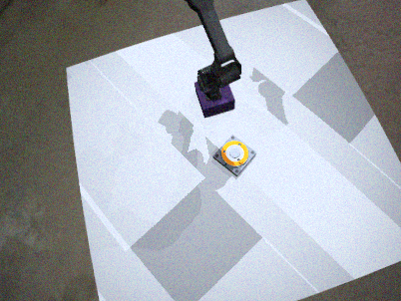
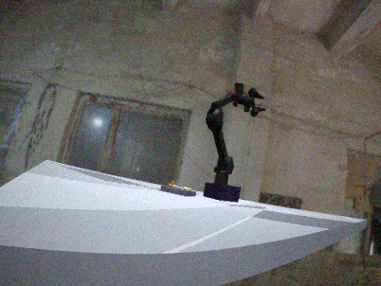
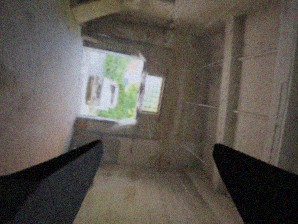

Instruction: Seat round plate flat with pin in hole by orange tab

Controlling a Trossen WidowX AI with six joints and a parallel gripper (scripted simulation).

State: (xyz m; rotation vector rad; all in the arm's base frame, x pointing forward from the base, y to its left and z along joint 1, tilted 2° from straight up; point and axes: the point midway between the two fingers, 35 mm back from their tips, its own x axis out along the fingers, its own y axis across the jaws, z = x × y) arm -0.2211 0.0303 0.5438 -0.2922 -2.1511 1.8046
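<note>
- Your end effector (image 2: 256,101) is high above the counter (image 1: 309,209), its fingers wide apart, with nothing between them.
- In the wrist view you see only the room walls and a window, not the plate.
- The round plate (image 1: 234,151) with its orange rim sits on the grey base (image 1: 218,158), at about 5 o'clock from the purple arm mount (image 1: 215,104), well apart from the end effector.
- The pin is too small to tell.
</note>
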